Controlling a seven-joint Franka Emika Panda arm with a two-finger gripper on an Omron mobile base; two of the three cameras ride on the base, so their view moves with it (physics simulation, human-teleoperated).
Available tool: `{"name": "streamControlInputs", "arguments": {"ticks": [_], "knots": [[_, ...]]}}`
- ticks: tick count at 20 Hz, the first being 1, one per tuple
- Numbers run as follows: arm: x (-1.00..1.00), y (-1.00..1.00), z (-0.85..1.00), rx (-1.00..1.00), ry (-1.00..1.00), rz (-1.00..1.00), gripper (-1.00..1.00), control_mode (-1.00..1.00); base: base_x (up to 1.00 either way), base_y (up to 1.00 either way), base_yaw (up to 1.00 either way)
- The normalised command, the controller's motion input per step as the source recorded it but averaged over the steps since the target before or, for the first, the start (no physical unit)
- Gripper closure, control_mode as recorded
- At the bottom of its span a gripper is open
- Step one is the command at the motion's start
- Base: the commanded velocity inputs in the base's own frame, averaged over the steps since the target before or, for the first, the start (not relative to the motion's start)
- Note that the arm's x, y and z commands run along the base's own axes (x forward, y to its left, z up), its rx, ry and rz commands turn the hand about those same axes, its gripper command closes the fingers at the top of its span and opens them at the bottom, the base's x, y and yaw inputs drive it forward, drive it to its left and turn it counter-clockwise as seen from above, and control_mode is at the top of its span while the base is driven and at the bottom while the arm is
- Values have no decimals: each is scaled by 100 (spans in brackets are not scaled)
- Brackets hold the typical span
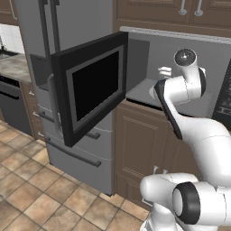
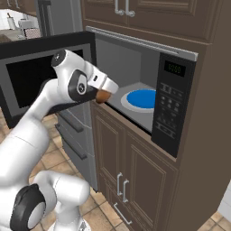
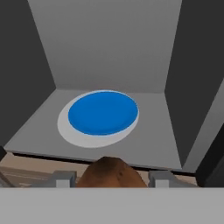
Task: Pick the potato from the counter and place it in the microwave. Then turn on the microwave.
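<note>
One brown potato (image 3: 112,173) sat squeezed in the gripper (image 2: 104,95), just outside the open microwave (image 2: 173,103). Next, I think it needed to go in, over the blue plate (image 3: 103,112).

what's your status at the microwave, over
Tool shut on potato, at the mouth of the microwave. Door swung wide open. Blue plate inside is bare; nothing blocks the way in.
</note>
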Motion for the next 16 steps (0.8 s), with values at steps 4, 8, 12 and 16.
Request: {"name": "streamControlInputs", "arguments": {"ticks": [4, 8, 12, 16], "knots": [[27, -18, 0, 0, 0, 0, 100, -100, 0, 0, 0], [5, -15, 0, -1, -1, 0, 100, -100, 0, 0, 0], [1, -5, -3, -5, -5, 0, 100, -100, 0, 0, 0], [1, -5, -1, -7, -9, 0, 100, -100, 0, 0, 0]]}}
